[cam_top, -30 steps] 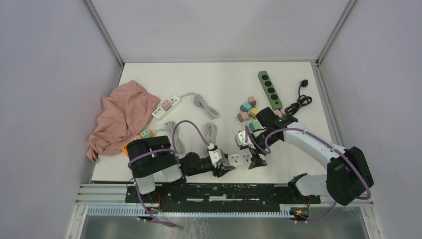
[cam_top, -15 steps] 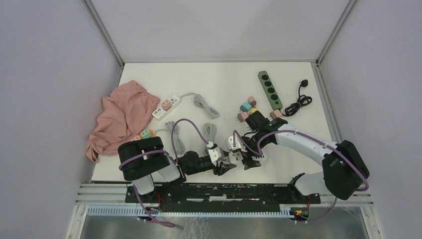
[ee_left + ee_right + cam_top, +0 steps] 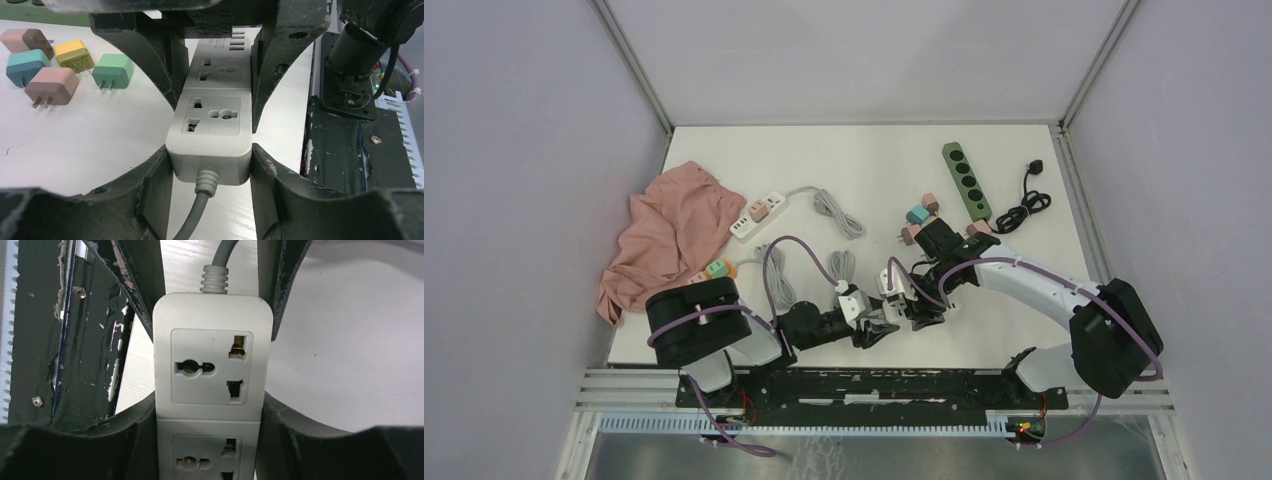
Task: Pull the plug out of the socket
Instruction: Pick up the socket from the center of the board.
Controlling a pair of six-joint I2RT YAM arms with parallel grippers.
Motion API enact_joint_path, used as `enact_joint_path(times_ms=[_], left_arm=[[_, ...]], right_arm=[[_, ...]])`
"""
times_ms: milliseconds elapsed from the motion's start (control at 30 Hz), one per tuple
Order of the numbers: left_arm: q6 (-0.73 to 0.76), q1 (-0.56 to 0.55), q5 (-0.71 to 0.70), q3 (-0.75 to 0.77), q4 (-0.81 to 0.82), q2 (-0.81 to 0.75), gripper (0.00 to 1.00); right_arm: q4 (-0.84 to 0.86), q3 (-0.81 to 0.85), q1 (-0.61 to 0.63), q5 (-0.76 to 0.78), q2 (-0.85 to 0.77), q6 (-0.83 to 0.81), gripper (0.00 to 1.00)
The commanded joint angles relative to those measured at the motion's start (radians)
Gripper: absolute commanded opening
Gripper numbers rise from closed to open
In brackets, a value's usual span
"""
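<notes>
From above, the smooth white round-cornered power strip (image 3: 210, 125) is mostly hidden. Scuffed black left fingers (image 3: 150, 195) clamp its cord end; right fingers (image 3: 290, 435) seem clenched on its sides.

Left wrist cam: the far end of the white plastic power strip (image 3: 210, 125) vanishes behind the dark fingers (image 3: 280, 55) of the right claw (image 3: 214, 117). Its grey cord (image 3: 192, 220) runs off the bottom edge, and the green power strip (image 3: 25, 14) is just a sliver up top. Right wrist cam crops the second socket at the bottom. From above, the right claw and left claw (image 3: 209, 161) bury the white strip, way too small to read. A crumpled pink cloth (image 3: 669, 235) lies beside small orange and green bits (image 3: 716, 268), can't tell what.
</notes>
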Motion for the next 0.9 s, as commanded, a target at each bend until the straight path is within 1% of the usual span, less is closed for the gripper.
enact_joint_path(times_ms=[0,33,67,100,167,333,467,567,700,867], left_arm=[[-0.025,0.000,-0.039,0.000,0.038,-0.079,0.49],[-0.031,0.001,-0.048,-0.002,0.027,-0.098,0.64],[-0.037,0.000,-0.052,-0.004,0.011,-0.123,0.72],[-0.044,0.000,-0.055,-0.002,-0.015,-0.147,0.77],[-0.057,-0.001,-0.054,0.013,-0.128,-0.233,0.82],[-0.062,0.000,-0.072,0.094,-0.478,-0.443,0.85],[-0.045,-0.001,-0.153,0.102,-0.628,-0.591,0.87],[-0.029,-0.001,-0.198,0.078,-0.682,-0.680,0.89],[-0.033,0.001,-0.241,0.028,-0.693,-0.755,0.92],[-0.049,0.000,-0.274,-0.025,-0.664,-0.783,0.93]], right_arm=[[-0.037,0.071,-0.001,-0.041,-0.015,0.000,0.07],[-0.050,0.077,-0.008,-0.048,-0.015,-0.005,0.06],[-0.065,0.086,-0.016,-0.059,-0.014,-0.013,0.05],[-0.087,0.094,-0.028,-0.079,-0.015,-0.020,0.05],[-0.130,0.116,-0.055,-0.107,-0.017,-0.037,0.04],[-0.265,0.203,-0.160,-0.162,-0.023,-0.075,0.03],[-0.280,0.213,-0.271,-0.204,-0.071,-0.076,0.03],[-0.276,0.217,-0.344,-0.234,-0.113,-0.059,0.03],[-0.259,0.221,-0.437,-0.259,-0.149,-0.019,0.03],[-0.228,0.227,-0.521,-0.276,-0.182,0.029,0.02]])
